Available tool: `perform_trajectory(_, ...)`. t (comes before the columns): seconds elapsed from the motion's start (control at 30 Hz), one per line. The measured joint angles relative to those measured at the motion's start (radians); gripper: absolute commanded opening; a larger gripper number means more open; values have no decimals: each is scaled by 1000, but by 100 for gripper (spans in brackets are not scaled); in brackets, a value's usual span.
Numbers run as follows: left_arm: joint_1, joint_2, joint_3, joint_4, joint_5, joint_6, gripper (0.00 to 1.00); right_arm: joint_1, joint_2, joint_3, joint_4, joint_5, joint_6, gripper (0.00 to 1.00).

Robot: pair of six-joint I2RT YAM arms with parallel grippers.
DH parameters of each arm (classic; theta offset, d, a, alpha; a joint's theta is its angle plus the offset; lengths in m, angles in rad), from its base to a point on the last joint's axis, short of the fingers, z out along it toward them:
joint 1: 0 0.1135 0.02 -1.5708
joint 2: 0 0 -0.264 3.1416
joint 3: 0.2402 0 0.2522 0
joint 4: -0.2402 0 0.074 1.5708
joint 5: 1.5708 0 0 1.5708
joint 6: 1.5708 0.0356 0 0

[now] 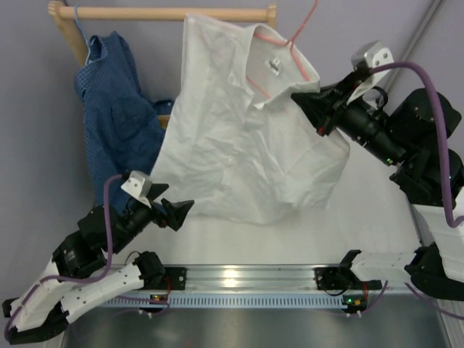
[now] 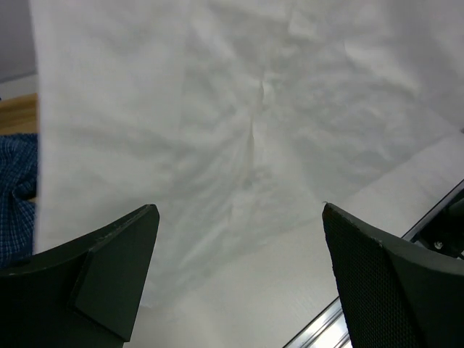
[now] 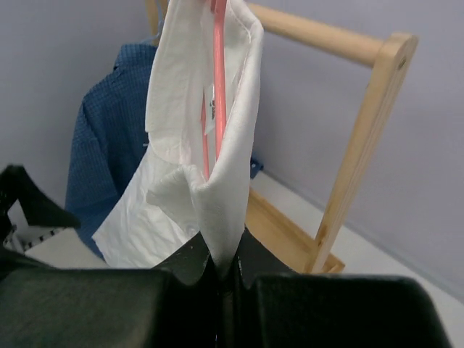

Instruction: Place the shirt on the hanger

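The white shirt (image 1: 239, 138) hangs in the air in front of the wooden rack, its hem near the table. The pink hanger (image 1: 290, 54) sits inside its collar, hook pointing up at the top. My right gripper (image 1: 304, 101) is shut on the shirt's right shoulder fabric, with the pink hanger wire (image 3: 218, 80) running down inside the fold of the shirt (image 3: 217, 181). My left gripper (image 1: 177, 212) is open and empty, just left of the shirt's lower hem; its view looks at the shirt's lower front (image 2: 254, 130) between the spread fingers (image 2: 116, 268).
A blue checked shirt (image 1: 116, 123) hangs on a pale blue hanger at the left end of the wooden rack (image 1: 167, 13). The rack's right post (image 3: 362, 138) stands close behind the right gripper. An aluminium rail (image 1: 246, 279) runs along the table's near edge.
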Motion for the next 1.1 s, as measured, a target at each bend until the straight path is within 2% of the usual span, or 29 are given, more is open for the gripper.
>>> perform_trajectory(0.13, 0, -90, -106, -13, -32, -25, 98, 0, 131, 201, 83, 77, -36, 0)
perform_trajectory(0.27, 3, -166, -180, 7, -72, -42, 98, 0, 164, 212, 174, 127, -47, 0)
perform_trajectory(0.33, 13, -172, -195, 10, -78, -46, 98, 0, 140, 127, 230, 128, -43, 0)
perform_trajectory(0.43, 36, -176, -204, 15, -81, -47, 98, 0, 42, -145, 336, 124, -18, 0)
perform_trajectory(0.5, 51, -182, -208, 17, -82, -47, 98, 0, 11, -266, 350, 122, 6, 0)
perform_trajectory(0.67, 91, -189, -209, 23, -82, -48, 98, 4, 14, -392, 322, 153, 93, 0)
perform_trajectory(0.8, 149, -188, -211, 23, -76, -52, 98, 48, 58, -333, 288, 259, 159, 0)
perform_trajectory(0.93, 222, -167, -214, 24, -53, -52, 98, 115, 170, -163, 223, 387, 198, 0)
perform_trajectory(1.1, 286, -131, -217, 28, -18, -52, 98, 129, 323, 13, 166, 491, 246, 0)
